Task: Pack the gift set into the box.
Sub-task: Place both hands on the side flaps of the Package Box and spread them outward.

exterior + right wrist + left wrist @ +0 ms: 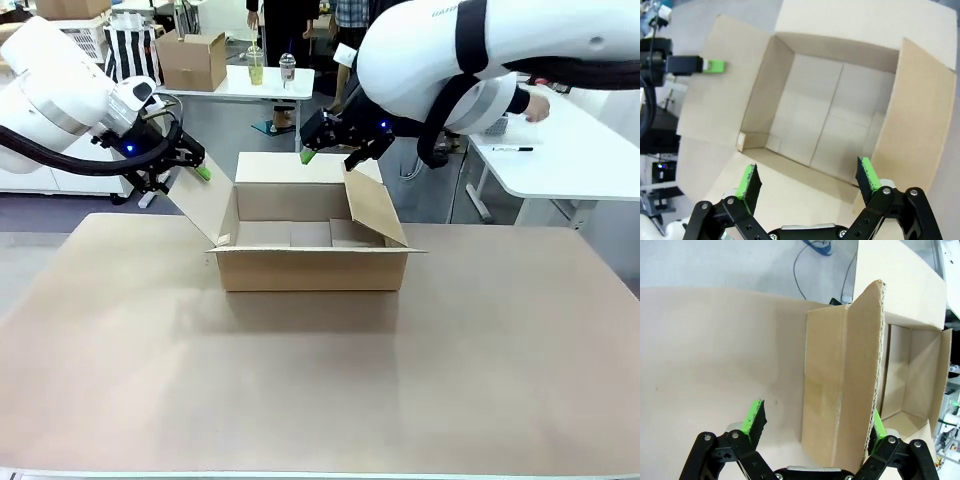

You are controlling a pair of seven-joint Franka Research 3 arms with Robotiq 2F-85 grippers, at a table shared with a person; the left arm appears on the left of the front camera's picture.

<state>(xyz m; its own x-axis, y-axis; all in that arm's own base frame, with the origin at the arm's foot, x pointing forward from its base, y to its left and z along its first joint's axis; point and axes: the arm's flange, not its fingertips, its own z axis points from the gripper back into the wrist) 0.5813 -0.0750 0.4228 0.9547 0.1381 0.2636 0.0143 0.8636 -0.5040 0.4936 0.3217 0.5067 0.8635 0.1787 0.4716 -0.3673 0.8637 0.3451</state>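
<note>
Box [308,270] sits open on the brown table [300,390].

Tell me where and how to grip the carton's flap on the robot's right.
Best pinched by its free outer edge, coming from above with one finger either side: this thin flap stands raised, leaning inward over the open box.

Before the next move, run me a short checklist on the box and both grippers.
Box upright on the table: ok.
Flaps open, mouth uncovered: ok.
Gift set packed: not ok; the floor of the box is bare.
Right gripper open and empty: ok.
Left gripper open, nothing clamped: ok, though one finger is on the far side of a raised flap, so I'd clear that before moving.
Gift set within reach: cannot tell.
</note>
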